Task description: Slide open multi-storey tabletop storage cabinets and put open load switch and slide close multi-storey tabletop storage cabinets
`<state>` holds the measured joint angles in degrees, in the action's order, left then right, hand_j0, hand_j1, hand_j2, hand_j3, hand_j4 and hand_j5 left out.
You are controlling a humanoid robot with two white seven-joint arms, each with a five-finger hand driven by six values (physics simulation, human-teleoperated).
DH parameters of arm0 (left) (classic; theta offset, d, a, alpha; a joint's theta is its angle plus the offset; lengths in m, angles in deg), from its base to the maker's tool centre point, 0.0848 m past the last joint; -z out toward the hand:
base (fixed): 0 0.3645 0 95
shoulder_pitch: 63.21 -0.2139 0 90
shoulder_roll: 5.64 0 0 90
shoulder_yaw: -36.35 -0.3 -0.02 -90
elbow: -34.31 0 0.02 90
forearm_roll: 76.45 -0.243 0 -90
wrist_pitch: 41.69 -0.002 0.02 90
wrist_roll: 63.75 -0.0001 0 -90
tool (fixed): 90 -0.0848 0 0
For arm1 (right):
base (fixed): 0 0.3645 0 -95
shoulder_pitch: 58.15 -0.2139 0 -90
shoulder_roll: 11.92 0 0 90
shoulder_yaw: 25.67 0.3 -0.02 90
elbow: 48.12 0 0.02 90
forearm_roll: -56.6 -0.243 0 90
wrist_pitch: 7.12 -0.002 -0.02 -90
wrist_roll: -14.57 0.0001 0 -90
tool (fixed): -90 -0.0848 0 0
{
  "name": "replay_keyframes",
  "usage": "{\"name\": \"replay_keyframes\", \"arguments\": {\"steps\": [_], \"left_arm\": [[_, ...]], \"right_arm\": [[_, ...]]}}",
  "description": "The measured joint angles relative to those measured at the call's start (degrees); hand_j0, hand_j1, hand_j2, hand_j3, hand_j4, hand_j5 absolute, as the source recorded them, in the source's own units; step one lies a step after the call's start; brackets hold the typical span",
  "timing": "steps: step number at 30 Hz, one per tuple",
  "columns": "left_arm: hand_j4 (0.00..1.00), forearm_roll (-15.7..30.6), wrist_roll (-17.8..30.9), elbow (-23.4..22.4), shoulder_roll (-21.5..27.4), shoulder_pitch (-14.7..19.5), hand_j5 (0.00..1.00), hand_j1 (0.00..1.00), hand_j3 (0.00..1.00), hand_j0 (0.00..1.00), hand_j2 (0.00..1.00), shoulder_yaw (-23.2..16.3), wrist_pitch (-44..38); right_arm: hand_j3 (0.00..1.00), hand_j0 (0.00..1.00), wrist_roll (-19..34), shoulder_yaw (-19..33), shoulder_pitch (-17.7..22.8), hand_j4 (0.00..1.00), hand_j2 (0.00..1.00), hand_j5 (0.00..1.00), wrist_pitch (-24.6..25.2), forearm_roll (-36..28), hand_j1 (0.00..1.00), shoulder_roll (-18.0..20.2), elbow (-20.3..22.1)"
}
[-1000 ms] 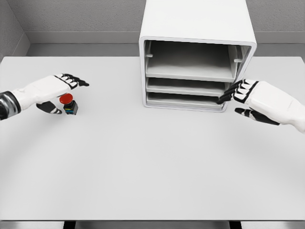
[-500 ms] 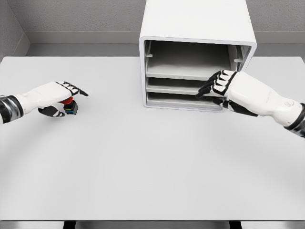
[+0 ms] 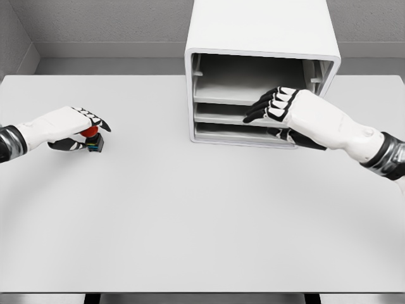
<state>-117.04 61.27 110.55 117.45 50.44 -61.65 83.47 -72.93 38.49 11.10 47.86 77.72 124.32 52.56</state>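
The load switch (image 3: 93, 140), a small black block with a red button on top, stands on the table at the left. My left hand (image 3: 87, 134) is curled over it, fingers on the red button and thumb against its near side. The white storage cabinet (image 3: 259, 28) stands at the back centre with three shallow drawers in its open front. My right hand (image 3: 269, 123) reaches across that front from the right. Its fingers (image 3: 262, 106) lie stretched over the front lip of the middle drawer (image 3: 218, 115), with the thumb below it. The drawers sit pushed in.
The white table (image 3: 190, 209) spreads wide in front of the cabinet and the hands. A grey wall runs behind the table's far edge, close behind the cabinet.
My right hand has swung from the cabinet's lower right corner leftward onto the middle drawer's front. My left hand's fingers have curled down over the switch, which stays in place.
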Motion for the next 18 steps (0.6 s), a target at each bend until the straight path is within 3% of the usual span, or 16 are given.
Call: {"name": "replay_keyframes", "arguments": {"steps": [4, 9, 18], "left_arm": [[0.64, 0.1, 0.0, 0.1, 0.0, 0.0, 0.64, 0.64, 0.64, 0.64, 0.64, 0.1, 0.0], [0.66, 0.2, 0.0, 0.3, 0.0, 0.0, 0.66, 0.66, 0.66, 0.66, 0.66, 0.0, 0.0], [0.55, 0.3, 0.0, 1.4, 0.0, 0.3, 0.55, 0.55, 0.55, 0.55, 0.55, 0.3, 0.0]], "right_arm": [[0.83, 0.83, 0.0, -0.3, 0.0, 0.83, 0.83, 0.83, 0.0, 0.0, 0.83, -0.3, -0.2], [0.84, 0.84, 0.0, -0.4, -0.6, 0.84, 0.84, 0.84, 0.0, 0.0, 0.84, -1.9, -1.9], [0.85, 0.85, 0.0, -2.6, -2.5, 0.85, 0.85, 0.85, 0.0, 0.1, 0.85, -4.5, -4.4]]}}
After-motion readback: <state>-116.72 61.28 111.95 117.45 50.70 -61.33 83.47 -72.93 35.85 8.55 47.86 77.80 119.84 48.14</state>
